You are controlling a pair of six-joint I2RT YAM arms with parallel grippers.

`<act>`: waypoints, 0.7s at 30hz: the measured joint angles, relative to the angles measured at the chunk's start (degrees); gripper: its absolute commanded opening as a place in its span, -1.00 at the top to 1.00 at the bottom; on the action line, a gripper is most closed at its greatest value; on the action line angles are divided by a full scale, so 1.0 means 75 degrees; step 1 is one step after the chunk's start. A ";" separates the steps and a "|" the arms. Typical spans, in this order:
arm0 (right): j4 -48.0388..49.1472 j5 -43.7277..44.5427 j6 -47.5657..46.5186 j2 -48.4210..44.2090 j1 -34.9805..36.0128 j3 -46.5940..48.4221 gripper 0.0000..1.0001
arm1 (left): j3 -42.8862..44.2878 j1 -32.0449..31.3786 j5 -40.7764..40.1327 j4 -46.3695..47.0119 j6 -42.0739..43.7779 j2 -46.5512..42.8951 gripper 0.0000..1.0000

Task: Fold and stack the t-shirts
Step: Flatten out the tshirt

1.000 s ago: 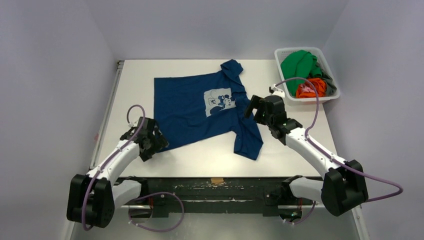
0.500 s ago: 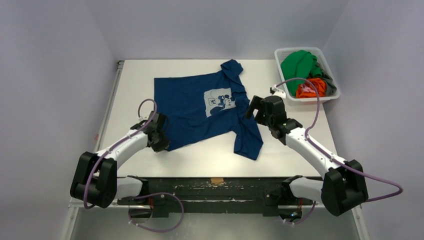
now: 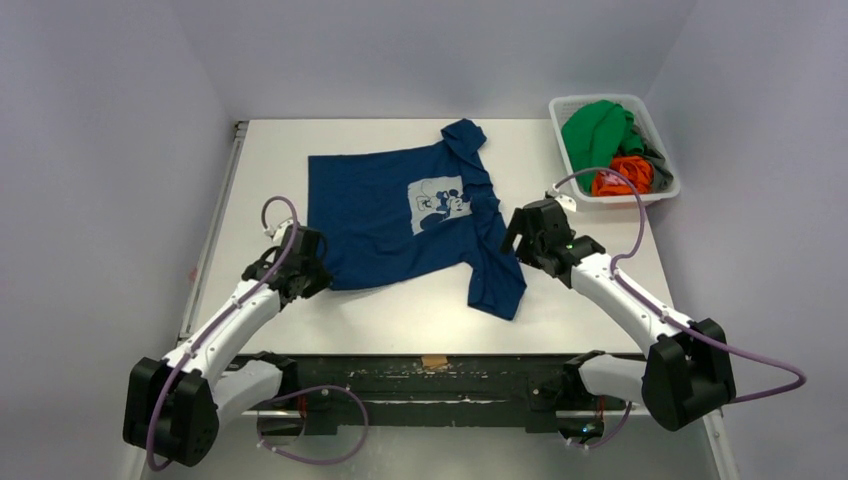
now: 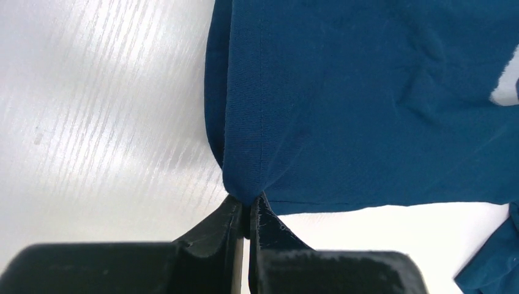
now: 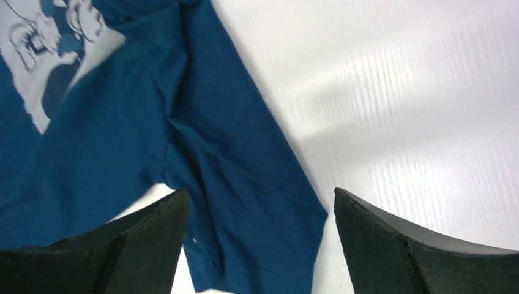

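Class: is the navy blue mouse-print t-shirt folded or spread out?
Spread out. The navy blue cloth t-shirt lies flat on the white table, print up, both sleeves out.

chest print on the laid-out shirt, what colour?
White cartoon mouse print on the navy t-shirt; shows best in the top external view.

My left arm stretches forward and low, left tool pinched tight on a corner of the navy t-shirt. My right arm reaches forward and inward, right tool pointing down, fingers spread wide.
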 measured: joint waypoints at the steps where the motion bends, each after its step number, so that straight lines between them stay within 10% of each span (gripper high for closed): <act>1: -0.0195 -0.0038 0.0041 0.0000 0.0003 -0.0006 -0.61 | -0.0017 0.0000 -0.0026 -0.0003 0.0044 -0.0114 1.00; 21: -0.1335 -0.1125 0.0268 0.0358 0.1448 -0.1180 0.00 | -0.0551 0.0000 -0.0361 -0.0114 0.0198 -0.1218 1.00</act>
